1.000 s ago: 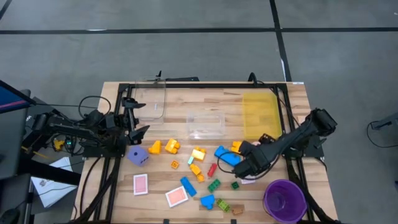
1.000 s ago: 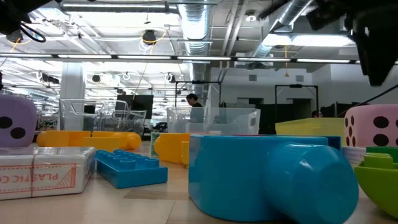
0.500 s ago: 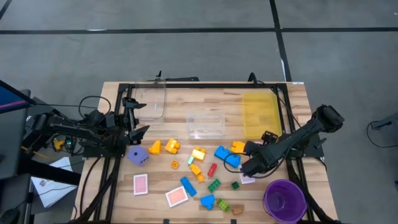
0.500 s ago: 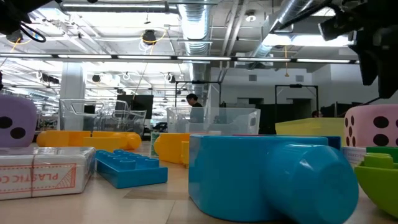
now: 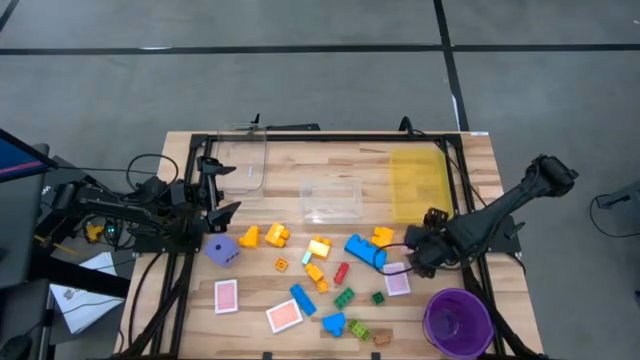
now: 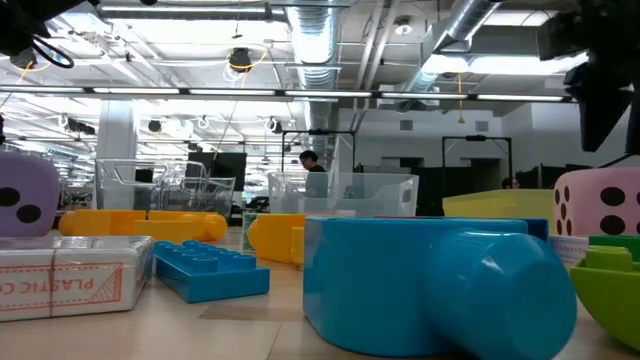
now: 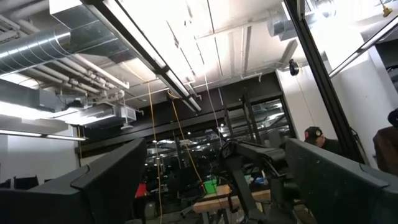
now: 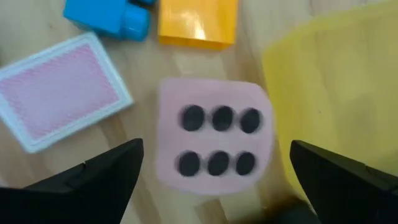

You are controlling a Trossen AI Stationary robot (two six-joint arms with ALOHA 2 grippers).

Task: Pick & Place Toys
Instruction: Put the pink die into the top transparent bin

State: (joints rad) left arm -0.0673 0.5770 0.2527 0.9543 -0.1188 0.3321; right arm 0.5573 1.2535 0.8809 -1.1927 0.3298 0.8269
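On table: 3 pink cards (image 5: 227,296) | 2 dice (image 5: 222,250) | both tools (image 5: 418,250) spread, empty

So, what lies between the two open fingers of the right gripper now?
The pink die, six dots up, lies on the table between the fingers of the right gripper, touching neither; the right wrist view shows this.

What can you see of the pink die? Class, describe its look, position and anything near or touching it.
The pink die is a soft-looking cube with rounded corners and black dots; the face turned up shows six, in two rows of three. It sits flat on the wooden table, directly below the open right gripper, whose fingers stand on either side without touching it. A pink-backed card, an orange brick and the yellow bin lie close by.
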